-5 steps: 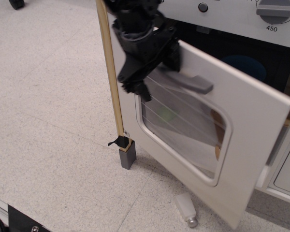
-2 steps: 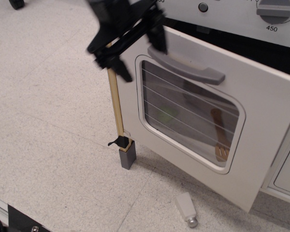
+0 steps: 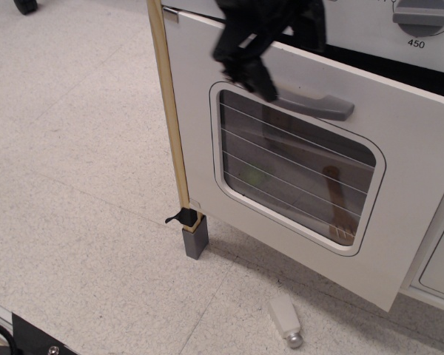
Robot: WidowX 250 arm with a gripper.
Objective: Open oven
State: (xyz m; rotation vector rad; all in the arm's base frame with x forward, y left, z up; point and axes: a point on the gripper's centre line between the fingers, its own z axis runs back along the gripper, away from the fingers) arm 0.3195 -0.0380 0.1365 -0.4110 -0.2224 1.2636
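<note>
The white toy oven fills the right of the view. Its door [image 3: 200, 111] has a rounded window [image 3: 296, 174] crossed by thin lines. The door stands out a little at the right, leaving a dark gap under the control panel. The grey bar handle [image 3: 318, 105] runs above the window. My black gripper [image 3: 285, 53] comes down from the top edge over the door's upper part. It is open, with one fingertip [image 3: 260, 83] by the handle's left end and the other up at the door's top edge. It holds nothing.
A grey numbered dial [image 3: 422, 16] sits at the top right. A wooden post with a grey foot [image 3: 195, 241] stands at the oven's left corner. A small white and grey piece [image 3: 285, 322] lies on the floor. A wooden utensil [image 3: 340, 207] shows behind the window.
The door has swung from partly open back to nearer shut. My gripper stayed open, lifted, and moved right over the door's top.
</note>
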